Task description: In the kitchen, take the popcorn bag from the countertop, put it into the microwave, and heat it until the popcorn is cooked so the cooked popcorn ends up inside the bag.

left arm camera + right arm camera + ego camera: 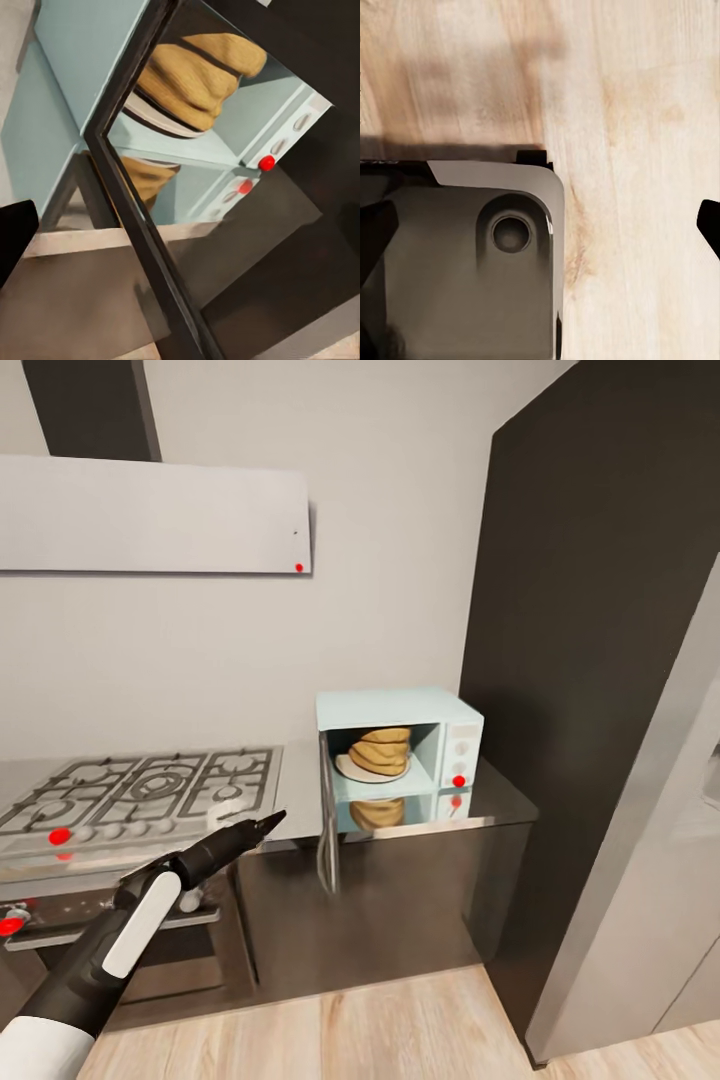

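From my remote seat, the long grey glossy surface [500,800] carries the small pale mint-blue microwave [400,710], its dark-framed glass door [326,825] swung open. Inside, on a white plate [345,767], sits the squat tan-yellow crumpled paper popcorn bag [380,751]. I judge the bag light, soft and easily crushed, best taken gently around its wrinkled sides. My black left gripper [268,822] hangs just left of the door's edge, jaws spread wide open. I cannot tell how the right jaws stand above the light wood floor [645,112]. No readable writing anywhere.
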Available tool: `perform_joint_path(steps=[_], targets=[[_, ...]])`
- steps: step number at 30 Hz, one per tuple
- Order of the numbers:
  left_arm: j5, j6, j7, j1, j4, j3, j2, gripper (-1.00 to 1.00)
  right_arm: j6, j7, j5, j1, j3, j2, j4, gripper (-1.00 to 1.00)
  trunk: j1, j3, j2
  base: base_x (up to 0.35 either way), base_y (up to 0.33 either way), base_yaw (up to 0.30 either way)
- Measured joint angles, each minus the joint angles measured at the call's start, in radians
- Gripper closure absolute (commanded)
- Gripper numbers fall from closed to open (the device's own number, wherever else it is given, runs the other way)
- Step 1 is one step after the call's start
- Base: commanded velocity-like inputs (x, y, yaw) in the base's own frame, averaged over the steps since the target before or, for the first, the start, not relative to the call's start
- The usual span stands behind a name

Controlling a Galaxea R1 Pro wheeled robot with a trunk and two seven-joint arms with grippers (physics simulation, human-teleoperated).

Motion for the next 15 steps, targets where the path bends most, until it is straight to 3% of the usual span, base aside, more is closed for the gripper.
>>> perform_joint_path(steps=[5,10,12,15], targets=[[0.000,0.000,0.000,0.000,0.000,0.000,0.000,-1.00,0.000,0.000,0.001,0.000,0.000,0.001,0.000,-1.00,0.000,0.000,0.000,0.260,0.000,0.000],[0.000,0.002,-0.001,0.000,-0.002,-0.003,0.000,-1.00,-0.001,0.000,0.000,0.000,0.000,0.000,0.000,-1.00,0.000,0.000,0.000,0.053,0.000,0.000],[-0.016,0.003,-0.003,0.000,-0.005,-0.008,0.001,-1.00,-0.002,0.000,0.000,0.000,0.000,0.000,0.000,-1.00,0.000,0.000,0.000,0.005,0.000,0.000],[-0.081,0.004,-0.006,0.000,-0.007,-0.012,-0.001,-1.00,-0.006,0.000,-0.003,0.000,-0.001,0.000,0.000,-1.00,0.000,0.000,0.000,0.001,0.000,-0.034]])
